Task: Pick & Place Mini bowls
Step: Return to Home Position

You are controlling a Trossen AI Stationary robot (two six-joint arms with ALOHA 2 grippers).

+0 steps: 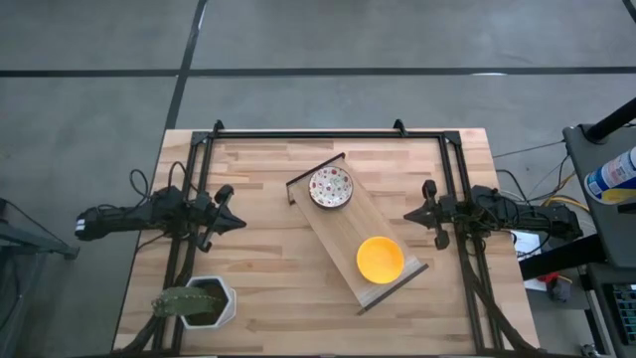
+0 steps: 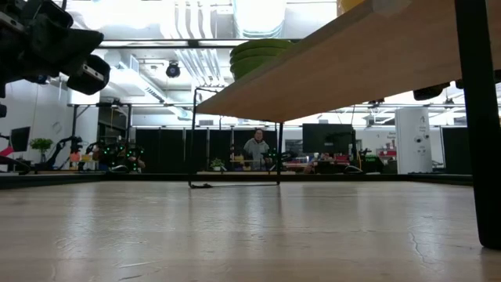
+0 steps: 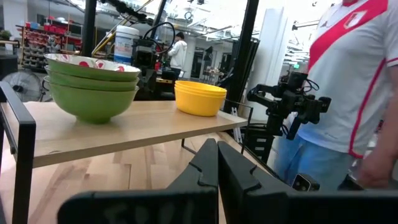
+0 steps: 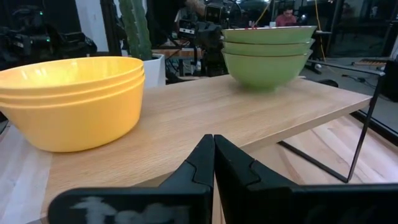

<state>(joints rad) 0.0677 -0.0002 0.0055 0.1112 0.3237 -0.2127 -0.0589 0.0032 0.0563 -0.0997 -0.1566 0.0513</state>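
Two stacks of mini bowls stand on a raised wooden shelf (image 1: 353,239) that lies slantwise across the table's middle. The stack with floral insides and green outsides (image 1: 330,187) (image 3: 93,87) (image 4: 268,53) sits at the shelf's far end. The plain yellow stack (image 1: 380,259) (image 3: 200,98) (image 4: 71,99) sits at its near end. My left gripper (image 1: 238,221) (image 3: 216,149) is shut and holds nothing. It hovers left of the shelf and points level toward it. My right gripper (image 1: 409,215) (image 4: 213,142) is also shut and holds nothing, hovering right of the shelf and facing it.
A white hexagonal pot with a green cactus (image 1: 204,301) stands at the table's near left corner. A black metal frame (image 1: 308,131) runs along the far edge and both sides. A person in a white and red shirt (image 3: 354,81) stands beyond the table's near side.
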